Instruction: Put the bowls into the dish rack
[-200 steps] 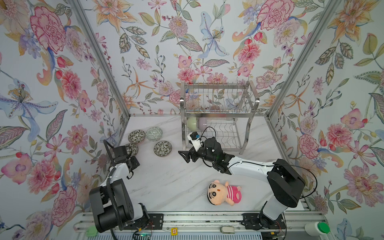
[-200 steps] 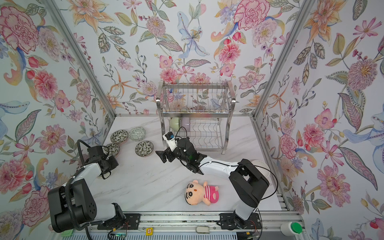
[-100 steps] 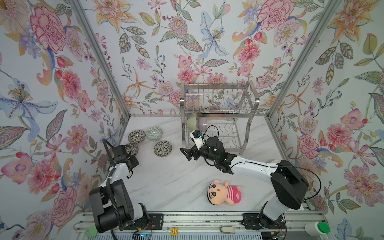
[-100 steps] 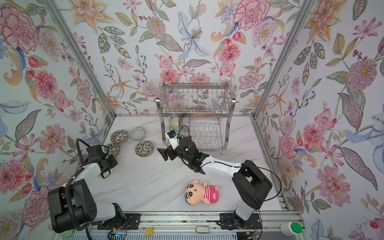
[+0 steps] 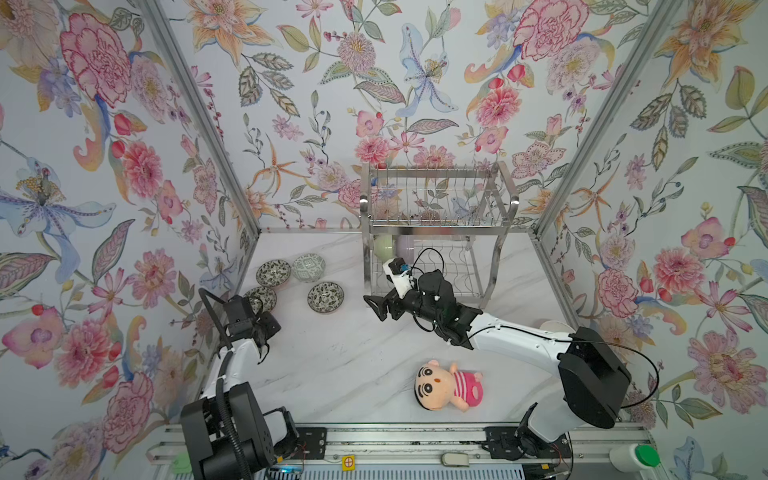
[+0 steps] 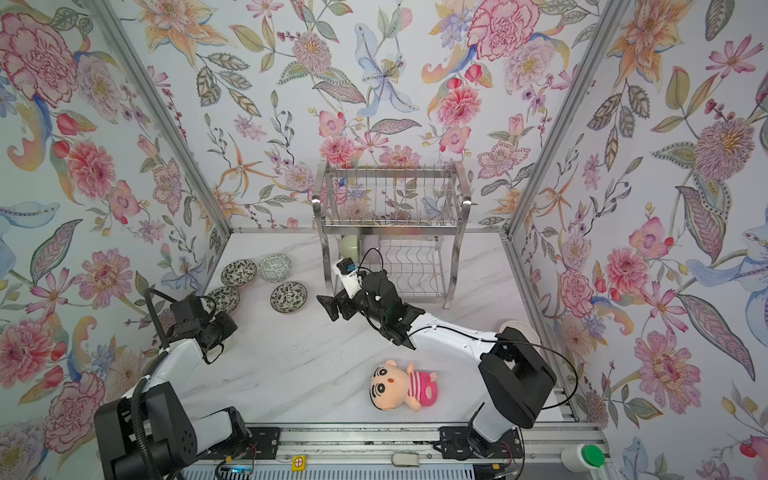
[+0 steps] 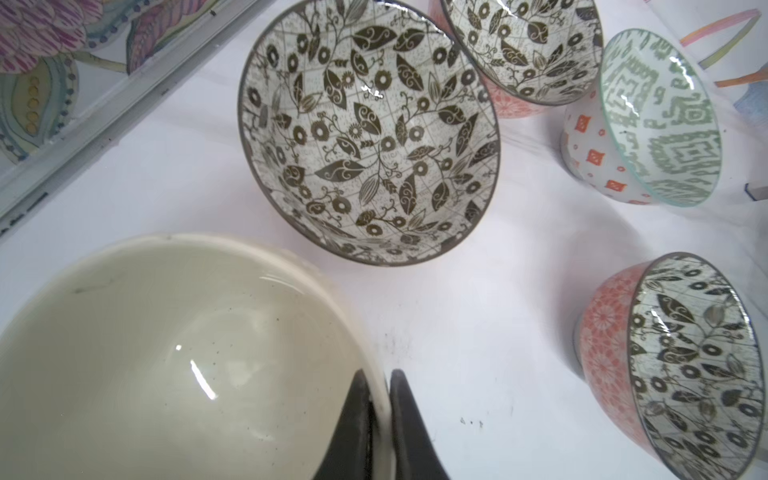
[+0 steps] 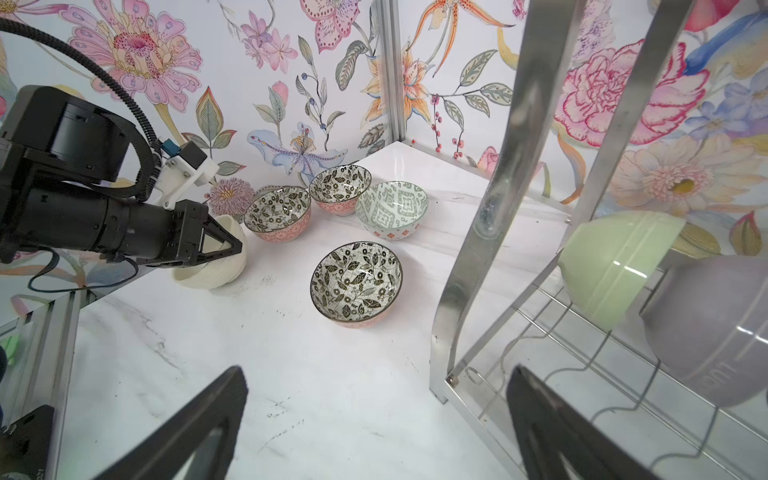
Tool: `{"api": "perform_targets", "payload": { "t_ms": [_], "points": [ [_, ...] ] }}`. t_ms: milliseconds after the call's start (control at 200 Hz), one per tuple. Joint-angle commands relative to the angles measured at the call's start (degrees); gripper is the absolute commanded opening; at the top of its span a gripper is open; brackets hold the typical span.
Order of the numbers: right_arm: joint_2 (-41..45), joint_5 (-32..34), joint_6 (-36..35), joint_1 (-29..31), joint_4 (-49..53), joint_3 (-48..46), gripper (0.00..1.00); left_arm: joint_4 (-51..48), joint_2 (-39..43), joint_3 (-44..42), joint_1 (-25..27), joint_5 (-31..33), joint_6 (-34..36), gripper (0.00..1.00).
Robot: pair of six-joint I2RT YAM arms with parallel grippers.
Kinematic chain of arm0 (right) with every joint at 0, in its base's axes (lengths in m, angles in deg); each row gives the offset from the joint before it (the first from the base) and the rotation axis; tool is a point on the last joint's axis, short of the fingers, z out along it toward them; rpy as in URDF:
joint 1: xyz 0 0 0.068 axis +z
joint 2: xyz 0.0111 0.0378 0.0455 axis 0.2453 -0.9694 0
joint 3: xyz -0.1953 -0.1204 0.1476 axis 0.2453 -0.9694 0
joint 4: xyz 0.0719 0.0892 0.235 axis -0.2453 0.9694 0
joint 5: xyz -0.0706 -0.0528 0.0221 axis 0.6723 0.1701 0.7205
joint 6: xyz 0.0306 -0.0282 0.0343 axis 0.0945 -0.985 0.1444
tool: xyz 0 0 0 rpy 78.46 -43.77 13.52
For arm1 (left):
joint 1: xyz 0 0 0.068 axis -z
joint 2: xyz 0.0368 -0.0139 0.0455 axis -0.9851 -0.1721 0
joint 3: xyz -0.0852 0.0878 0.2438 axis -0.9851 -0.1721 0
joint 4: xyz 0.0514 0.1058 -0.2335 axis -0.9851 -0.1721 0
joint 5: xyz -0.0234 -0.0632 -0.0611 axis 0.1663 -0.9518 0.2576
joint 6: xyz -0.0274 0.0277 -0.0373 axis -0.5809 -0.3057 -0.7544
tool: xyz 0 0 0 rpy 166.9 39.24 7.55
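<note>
My right gripper (image 8: 376,372), jaws wide: bare tabletop (image 8: 166,332) straight ahead, clear passage up to a leaf-patterned bowl (image 8: 356,284). A leg of the dish rack (image 8: 511,187) stands close ahead of one finger; pale green bowl (image 8: 615,266) and lavender bowl (image 8: 706,332) block the lower tier behind it. My left gripper (image 7: 380,374), pinching the rim of the cream bowl (image 7: 166,353): a second patterned bowl (image 7: 370,137) crowds just ahead.

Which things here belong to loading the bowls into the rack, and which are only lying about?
For the job:
- rack
- green bowl and lavender bowl, inside it
- cream bowl, in the left gripper
- four patterned bowls, outside it

Lying about:
- doll
</note>
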Motion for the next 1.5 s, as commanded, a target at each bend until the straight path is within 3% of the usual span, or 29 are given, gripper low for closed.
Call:
{"api": "perform_targets", "payload": {
  "t_ms": [0, 110, 395, 510, 691, 816, 946, 1141, 1306, 1496],
  "points": [
    [2.4, 1.1, -0.7, -0.1, 1.4, -1.5, 0.99, -2.5, 2.5, -2.0, 0.6, -4.7, -4.7, 0.00],
    [3.3, 1.5, -0.2, -0.3, 1.1, -2.8, 0.99, -2.1, 5.2, -3.5, 2.1, -6.3, -7.4, 0.00],
    [5.3, 1.0, 2.0, -1.9, 0.4, -5.5, 0.99, -8.1, 13.1, -0.8, 14.0, 3.6, -9.5, 0.00],
    [6.3, 0.7, 2.3, -2.9, 1.1, -5.9, 0.99, -9.2, 13.7, -0.1, 21.1, 8.3, -11.2, 0.00],
    [8.6, 0.1, 3.3, -5.0, 1.9, -7.4, 0.99, -9.7, 11.5, 2.4, 36.9, 17.2, -15.0, 0.00],
    [10.8, -0.2, 3.3, -6.4, 3.1, -8.6, 0.99, -10.9, 6.5, 7.6, 49.1, 24.1, -16.3, 0.00],
    [13.3, 0.0, 2.8, -8.0, 5.2, -10.2, 0.99, -12.7, -1.6, 14.8, 57.3, 28.2, -14.0, 0.00],
    [18.8, 1.8, 4.6, -12.2, 10.0, -13.5, 0.99, -12.2, -12.0, 22.7, 65.3, 29.9, -11.0, 0.00],
    [25.2, 2.6, 6.3, -17.9, 13.4, -16.7, 0.99, -10.9, -18.8, 26.9, 69.1, 29.4, -9.3, 0.00],
    [29.2, -1.2, 10.3, -24.1, 14.3, -19.8, 0.99, -10.0, -26.8, 32.3, 73.1, 28.7, -6.8, 0.00]
  ]
}}
